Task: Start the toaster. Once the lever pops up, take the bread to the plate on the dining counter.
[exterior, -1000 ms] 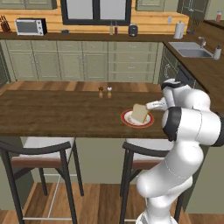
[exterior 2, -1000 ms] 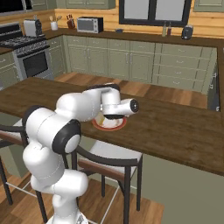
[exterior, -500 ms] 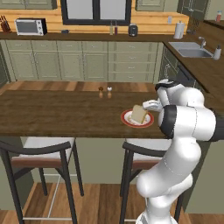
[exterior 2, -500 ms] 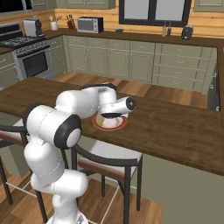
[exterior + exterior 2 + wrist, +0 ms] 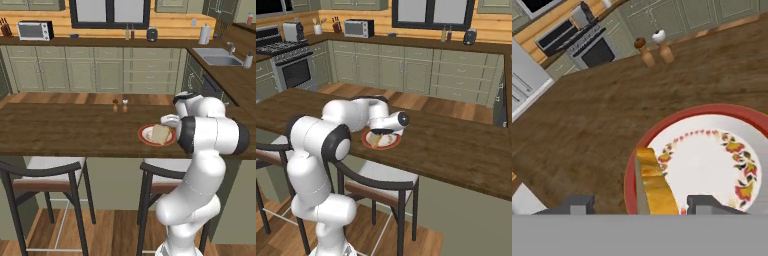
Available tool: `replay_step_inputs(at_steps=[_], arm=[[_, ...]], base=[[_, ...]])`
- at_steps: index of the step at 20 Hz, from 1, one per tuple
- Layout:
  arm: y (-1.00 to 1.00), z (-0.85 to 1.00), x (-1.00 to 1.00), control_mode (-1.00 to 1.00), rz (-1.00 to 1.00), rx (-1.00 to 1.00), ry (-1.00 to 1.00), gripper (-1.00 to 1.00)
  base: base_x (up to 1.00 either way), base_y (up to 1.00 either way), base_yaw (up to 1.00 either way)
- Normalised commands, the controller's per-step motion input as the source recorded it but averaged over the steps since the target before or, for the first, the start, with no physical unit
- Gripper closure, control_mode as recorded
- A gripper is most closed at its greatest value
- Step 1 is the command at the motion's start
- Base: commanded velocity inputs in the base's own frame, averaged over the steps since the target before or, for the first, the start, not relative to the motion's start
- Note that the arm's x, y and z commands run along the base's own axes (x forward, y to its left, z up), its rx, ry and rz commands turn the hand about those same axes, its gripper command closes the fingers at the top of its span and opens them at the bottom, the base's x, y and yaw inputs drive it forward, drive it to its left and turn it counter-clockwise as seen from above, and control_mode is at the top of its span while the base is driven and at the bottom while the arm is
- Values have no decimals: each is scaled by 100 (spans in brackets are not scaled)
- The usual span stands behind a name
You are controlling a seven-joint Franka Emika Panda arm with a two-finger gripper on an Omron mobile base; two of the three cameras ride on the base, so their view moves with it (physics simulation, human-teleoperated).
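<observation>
In the hand view the claw (image 5: 634, 205) sits at the bottom centre, its tips spread apart on either side of the bread (image 5: 654, 187), not pressing it. The slice rests on the plate (image 5: 712, 112), at its left rim. Bare dark counter (image 5: 587, 125) fills the frame's left, up to two shakers (image 5: 653, 49) at upper centre.

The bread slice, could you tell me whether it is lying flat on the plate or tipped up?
Tipped up. In the hand view the bread shows its crust edge, standing between the fingertips over the plate; in the left base view it leans.
</observation>
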Motion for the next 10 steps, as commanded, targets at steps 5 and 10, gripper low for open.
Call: replay_step_inputs(at_steps=[5, 10], arm=[[-14, -2, 18, -100, -7, 0, 0, -100], [-10, 0, 23, -100, -8, -4, 0, -100]], base=[[0, 0, 0], [0, 0, 0]])
